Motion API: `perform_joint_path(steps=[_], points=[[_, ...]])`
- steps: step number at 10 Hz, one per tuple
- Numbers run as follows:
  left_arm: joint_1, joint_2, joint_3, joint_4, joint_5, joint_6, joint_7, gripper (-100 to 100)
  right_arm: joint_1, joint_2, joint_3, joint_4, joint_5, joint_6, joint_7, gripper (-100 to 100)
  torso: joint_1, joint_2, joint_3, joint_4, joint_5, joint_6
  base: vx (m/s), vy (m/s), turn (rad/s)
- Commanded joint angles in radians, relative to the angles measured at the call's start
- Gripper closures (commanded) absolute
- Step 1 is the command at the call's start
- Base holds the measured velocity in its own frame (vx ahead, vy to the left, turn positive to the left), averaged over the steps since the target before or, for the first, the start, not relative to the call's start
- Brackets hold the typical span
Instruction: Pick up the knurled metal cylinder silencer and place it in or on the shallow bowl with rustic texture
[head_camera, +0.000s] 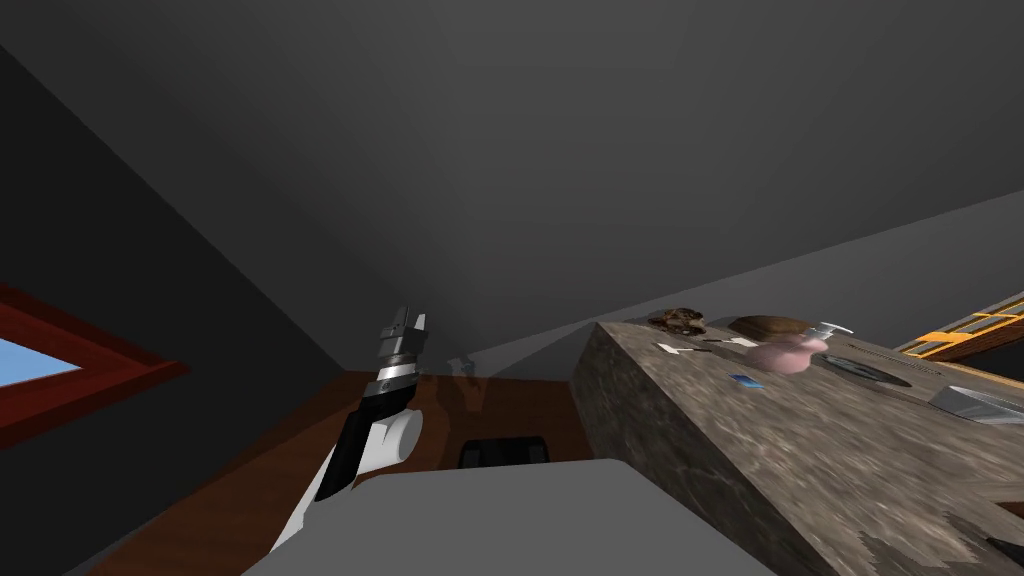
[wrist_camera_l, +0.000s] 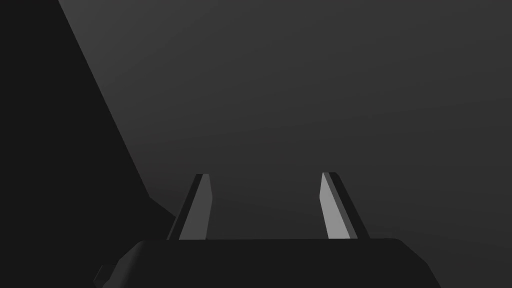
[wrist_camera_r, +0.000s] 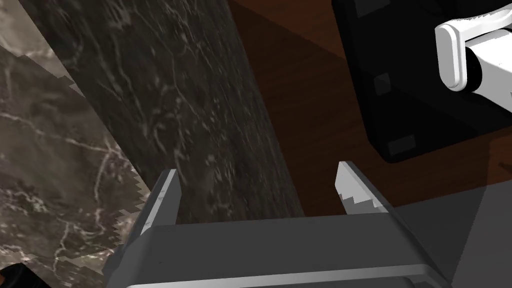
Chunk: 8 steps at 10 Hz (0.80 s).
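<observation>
Left arm raised at my left side, well clear of the bench (head_camera: 700, 440). Left tool (wrist_camera_l: 266, 175): fingers released and spread, nothing between them, facing a plain dark wall. Right tool (wrist_camera_r: 257, 170): fingers likewise spread and empty; it hangs beside the bench's near end, pointing down along its dark veined side face, with the reddish-brown wood floor (wrist_camera_r: 310, 115) just beyond. Bench top is mottled grey-brown stone, and it runs away from me on my right. At its far end lie a cluster of small things: a mottled brown bowl-like thing (head_camera: 678, 320) at the far corner, a low flat brown thing (head_camera: 770, 325) beside it, and a pink pump bottle (head_camera: 790, 352) just in front of that one. Two white scraps (head_camera: 670, 347) lie on the top near the bowl-like thing, and a thin dark sliver (head_camera: 716, 341) lies between them; this may be the metal cylinder, but it is too small to confirm. A small blue chip (head_camera: 743, 379) lies nearer to me. Both tools are well apart from that cluster. A red-framed window (head_camera: 70, 370) sits in the wall on my left.
</observation>
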Motion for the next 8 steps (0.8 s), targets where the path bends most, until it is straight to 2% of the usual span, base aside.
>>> perform_joint_path(steps=[1,3,4,5,8], points=[[0.0,0.0,0.0,0.0,0.0,0.0,0.0,0,0.006,-0.018,0.0,0.038,-0.004,-0.016,0.023,-100,0.0,0.0,0.0,0.0,0.0,0.0,0.038,-0.04,0.086],[0.0,0.0,0.0,0.0,0.0,0.0,0.0,0,0.023,-0.082,-0.003,0.084,-0.024,-0.023,0.074,-100,-0.001,0.003,0.002,0.001,0.0,0.001,0.004,-0.069,0.114],[0.0,0.0,0.0,0.0,0.0,0.0,0.0,0,0.023,-0.082,-0.003,0.084,-0.024,-0.023,0.074,-100,-0.003,0.004,0.003,0.001,-0.001,0.0,-0.007,-0.076,0.093],[0.0,0.0,0.0,0.0,0.0,0.0,0.0,0,0.025,-0.11,-0.006,0.102,-0.035,-0.027,0.1,-100,-0.003,0.005,0.003,0.002,-0.001,0.001,-0.003,-0.072,0.096],[0.0,0.0,0.0,0.0,0.0,0.0,0.0,0,0.007,-0.166,-0.016,0.129,-0.067,-0.043,0.172,-100,-0.008,0.008,0.004,0.002,-0.002,0.001,-0.057,-0.155,0.142]])
